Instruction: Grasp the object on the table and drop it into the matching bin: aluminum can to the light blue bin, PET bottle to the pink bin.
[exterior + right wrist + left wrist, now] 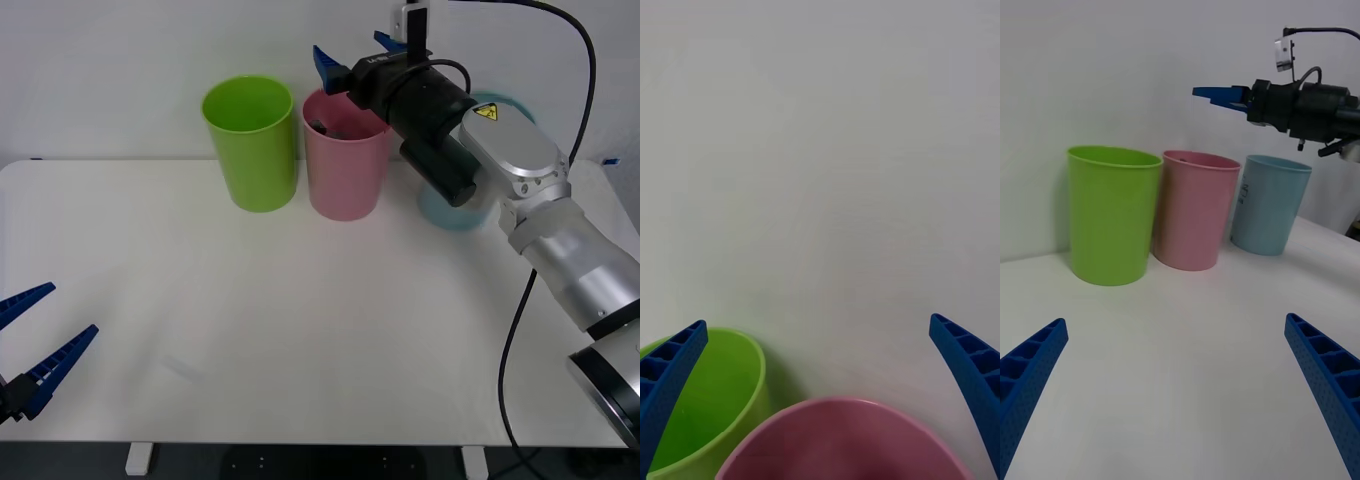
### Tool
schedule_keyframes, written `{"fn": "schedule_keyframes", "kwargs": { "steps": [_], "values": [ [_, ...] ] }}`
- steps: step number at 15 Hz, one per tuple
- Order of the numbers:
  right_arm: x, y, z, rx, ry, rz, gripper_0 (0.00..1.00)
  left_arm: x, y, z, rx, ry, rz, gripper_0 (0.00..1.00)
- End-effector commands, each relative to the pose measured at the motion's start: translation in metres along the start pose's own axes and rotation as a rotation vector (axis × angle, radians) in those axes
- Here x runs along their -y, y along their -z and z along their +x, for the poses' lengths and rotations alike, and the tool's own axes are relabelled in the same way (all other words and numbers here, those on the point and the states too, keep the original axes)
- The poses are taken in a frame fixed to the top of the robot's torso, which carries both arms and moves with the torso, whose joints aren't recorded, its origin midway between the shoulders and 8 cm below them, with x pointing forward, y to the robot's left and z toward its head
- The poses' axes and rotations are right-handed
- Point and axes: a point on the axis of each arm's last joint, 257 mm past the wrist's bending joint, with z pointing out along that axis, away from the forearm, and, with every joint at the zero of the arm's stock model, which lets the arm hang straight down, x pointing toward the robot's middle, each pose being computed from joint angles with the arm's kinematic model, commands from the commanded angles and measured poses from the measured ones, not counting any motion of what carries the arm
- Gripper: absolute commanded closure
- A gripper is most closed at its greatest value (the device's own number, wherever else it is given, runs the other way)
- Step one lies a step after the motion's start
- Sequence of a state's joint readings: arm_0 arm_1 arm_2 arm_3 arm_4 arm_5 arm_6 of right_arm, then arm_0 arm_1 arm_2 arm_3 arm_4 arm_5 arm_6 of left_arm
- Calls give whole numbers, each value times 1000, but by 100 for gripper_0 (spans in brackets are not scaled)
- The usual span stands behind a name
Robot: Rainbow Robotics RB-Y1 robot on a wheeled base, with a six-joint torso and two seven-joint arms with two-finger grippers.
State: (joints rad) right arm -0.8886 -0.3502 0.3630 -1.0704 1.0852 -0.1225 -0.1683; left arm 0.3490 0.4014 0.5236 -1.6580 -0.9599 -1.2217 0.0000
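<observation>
Hovering spread-fingered over the pink bin, right gripper looks emptied, dark bottle inside; left gripper idles open at 8 o'clock.

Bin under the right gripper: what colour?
Pink bin, clearest in the left wrist view.

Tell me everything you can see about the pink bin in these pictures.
The pink bin is a tall cup of smooth pink plastic with a round rim, narrowing toward its base. It stands upright near the far edge of the white table, between the lime green bin and the light blue bin, close beside the green one. Something dark lies inside it, too hidden to identify. The right gripper, fingers open, hovers above its rim without touching it.
</observation>
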Motion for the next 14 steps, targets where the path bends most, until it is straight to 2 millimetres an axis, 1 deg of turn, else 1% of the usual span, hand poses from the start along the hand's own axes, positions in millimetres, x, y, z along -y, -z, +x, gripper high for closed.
{"fn": "schedule_keyframes", "kwargs": {
  "steps": [1, 5, 7, 9, 10, 12, 14],
  "values": [
    [-1, 18, -5, 26, 7, -14, 0, 0, 0, 0, 0, 0, 0, 0],
    [-1, 50, -10, 49, 35, -41, 0, 0, 0, 0, 0, 0, 0, 0],
    [2, 69, -7, 46, 53, -55, 0, 0, 0, 0, 0, 0, 0, 0],
    [4, 92, -6, 38, 72, -98, 0, 0, 0, 0, 0, 0, 0, 0],
    [4, 100, -6, 34, 76, -119, 0, 0, 0, 0, 0, 0, 0, 0],
    [6, 124, -5, 23, 102, -166, 0, 0, 0, 0, 0, 0, 0, 0],
    [13, 148, 1, 8, 119, -192, 0, 0, 0, 0, 0, 0, 0, 0]
  ]
}}
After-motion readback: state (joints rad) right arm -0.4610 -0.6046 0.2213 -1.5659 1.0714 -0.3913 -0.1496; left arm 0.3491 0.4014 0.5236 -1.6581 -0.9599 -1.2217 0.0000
